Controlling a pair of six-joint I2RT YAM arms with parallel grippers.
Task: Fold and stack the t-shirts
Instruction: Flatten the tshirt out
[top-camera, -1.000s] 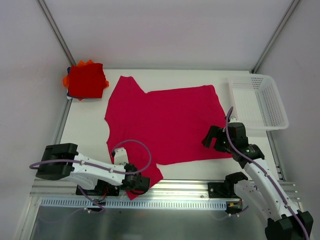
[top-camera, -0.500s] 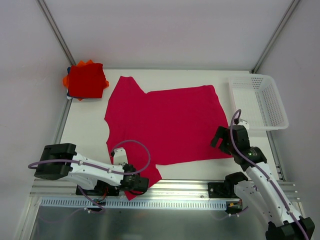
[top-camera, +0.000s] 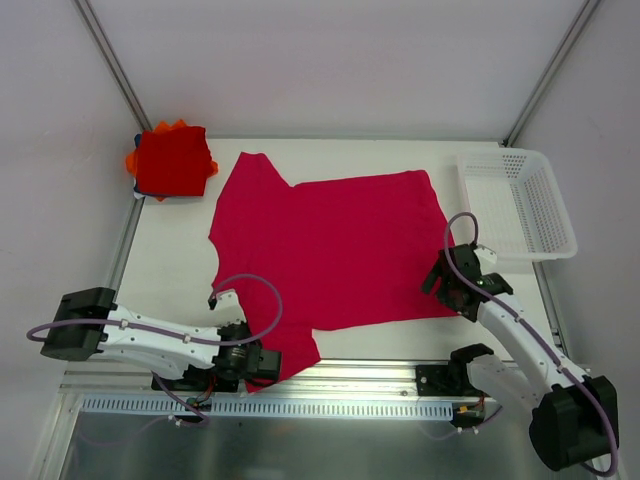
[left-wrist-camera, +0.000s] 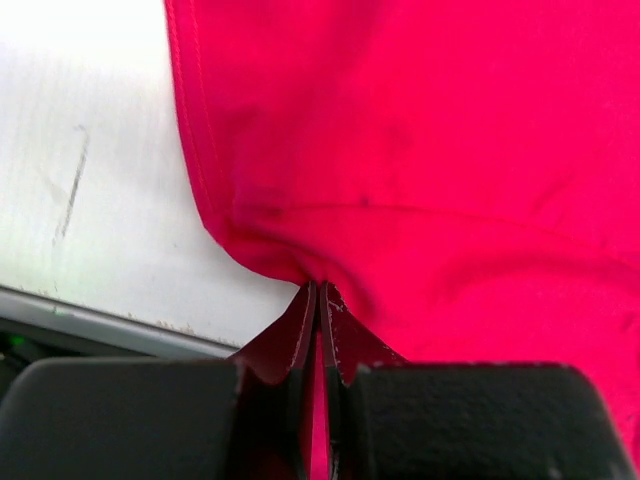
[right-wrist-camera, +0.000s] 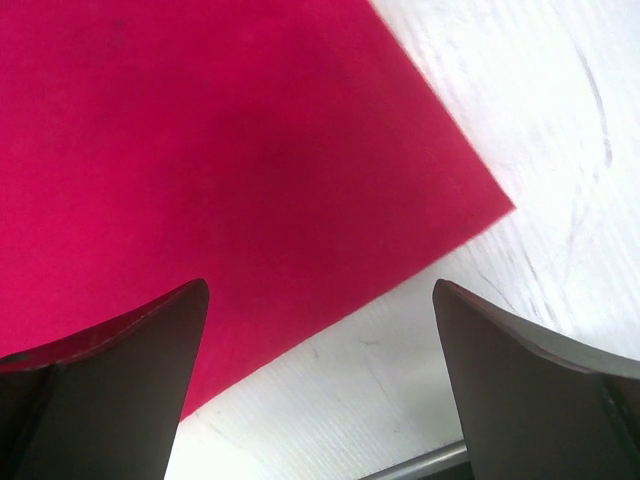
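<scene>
I have the left tool (left-wrist-camera: 318, 300) clamped on the near sleeve of the crimson-pink t-shirt (top-camera: 330, 250), which lies spread on the surface (top-camera: 170, 260). The right tool (right-wrist-camera: 320, 290) gapes above the shirt's hem corner, likely to grab it for folding.

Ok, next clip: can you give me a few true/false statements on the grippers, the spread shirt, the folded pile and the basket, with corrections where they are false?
1. The left gripper is shut on the near edge of the crimson-pink cloth t-shirt. True.
2. The right gripper is clamped on that shirt's corner. False: its jaws stand wide open over the near right corner, holding nothing.
3. The folded pile, with a bright red shirt on top, sits inside the white perforated plastic basket. False: the pile is at the far left corner of the table, and the basket is at the far right.
4. The crimson-pink shirt lies unfolded on the table. True.
</scene>
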